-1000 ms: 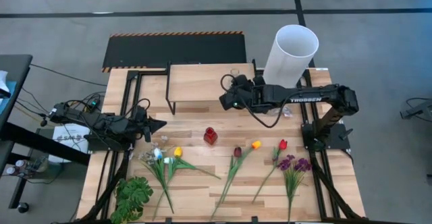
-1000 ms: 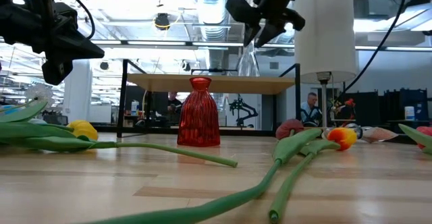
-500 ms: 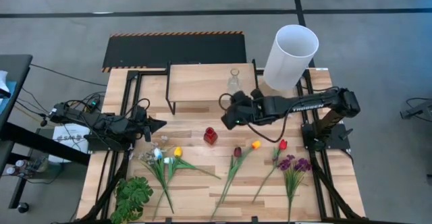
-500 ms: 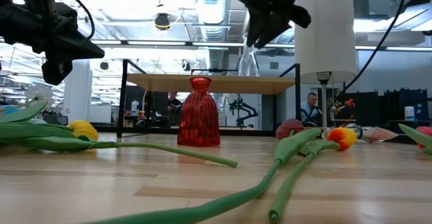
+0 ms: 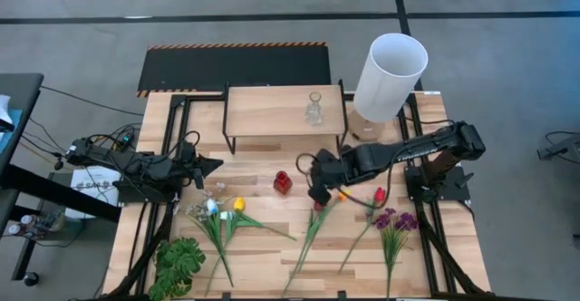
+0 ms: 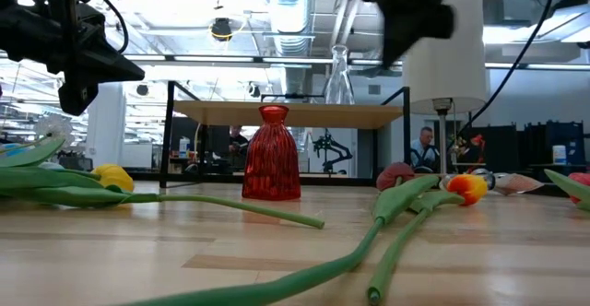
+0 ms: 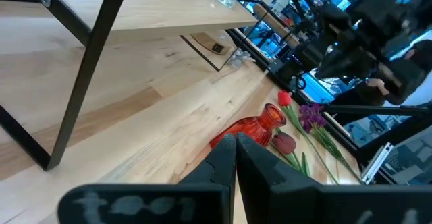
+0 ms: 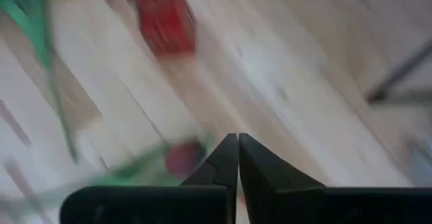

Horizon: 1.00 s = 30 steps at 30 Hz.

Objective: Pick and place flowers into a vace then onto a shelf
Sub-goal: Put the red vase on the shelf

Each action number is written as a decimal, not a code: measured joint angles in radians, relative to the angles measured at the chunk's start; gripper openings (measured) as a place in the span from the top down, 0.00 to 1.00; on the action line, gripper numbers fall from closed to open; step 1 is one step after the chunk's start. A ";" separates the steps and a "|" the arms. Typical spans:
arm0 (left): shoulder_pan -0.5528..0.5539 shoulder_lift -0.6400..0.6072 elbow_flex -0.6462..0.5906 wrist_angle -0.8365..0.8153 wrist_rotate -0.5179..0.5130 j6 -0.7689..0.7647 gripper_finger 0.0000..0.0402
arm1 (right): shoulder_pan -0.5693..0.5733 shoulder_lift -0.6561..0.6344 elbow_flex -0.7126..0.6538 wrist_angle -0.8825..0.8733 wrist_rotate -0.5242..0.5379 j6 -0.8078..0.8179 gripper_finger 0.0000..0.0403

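Writing: the lettering on the right arm's forearm reads TROSSEN.
Arms: two dark arms are counted, one on each side of the tabletop [image 5: 263,169].
Left hand [image 5: 216,166]: held above the left part of the tabletop, fingers pressed together, nothing pinched.
Right hand [image 5: 316,195]: placed above the middle of the tabletop, over the maroon tulip [image 5: 319,205]; in the right wrist view the fingers [image 8: 226,158] are seen pressed together, with nothing between them.
Flowers: seven are counted, all lying flat on the front half of the tabletop: small white blossoms [image 5: 207,208], blue-and-white tulip, yellow tulip [image 5: 238,204], the maroon tulip, orange tulip [image 5: 343,194], red tulip [image 5: 379,194], purple bunch [image 5: 396,220].
Vases: two are counted. The red vase [image 5: 283,182] is seen upright on the tabletop, just in front of the shelf and apart from the flowers. The clear glass vase [image 5: 314,111] is seen upright on the shelf, near its right end.
Shelf [image 5: 272,109]: one, set at the back of the tabletop, light plank on black legs.
White cylinder [image 5: 390,74]: one, upright beside the shelf's right end.
Leafy plant [image 5: 177,265]: one, at the front left corner.
Room: two people are seen far behind the tabletop in the low view.
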 joint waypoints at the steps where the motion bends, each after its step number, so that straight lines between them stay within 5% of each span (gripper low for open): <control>1: 0.000 0.000 0.000 0.000 0.000 0.001 1.00 | 0.018 0.000 0.000 -0.031 0.000 0.028 0.97; 8: 0.000 0.000 0.000 0.012 -0.008 -0.002 1.00 | 0.140 0.000 0.000 -0.133 0.012 0.173 1.00; 14: 0.000 0.000 0.000 0.182 0.073 0.030 1.00 | 0.205 -0.002 -0.019 -0.102 0.014 0.208 1.00; 21: 0.000 0.017 0.000 0.398 0.138 0.182 1.00 | 0.239 -0.065 -0.282 0.187 -0.012 0.278 1.00; 30: -0.001 0.177 0.021 0.403 0.148 0.142 1.00 | 0.287 -0.205 -0.492 0.331 0.003 0.373 1.00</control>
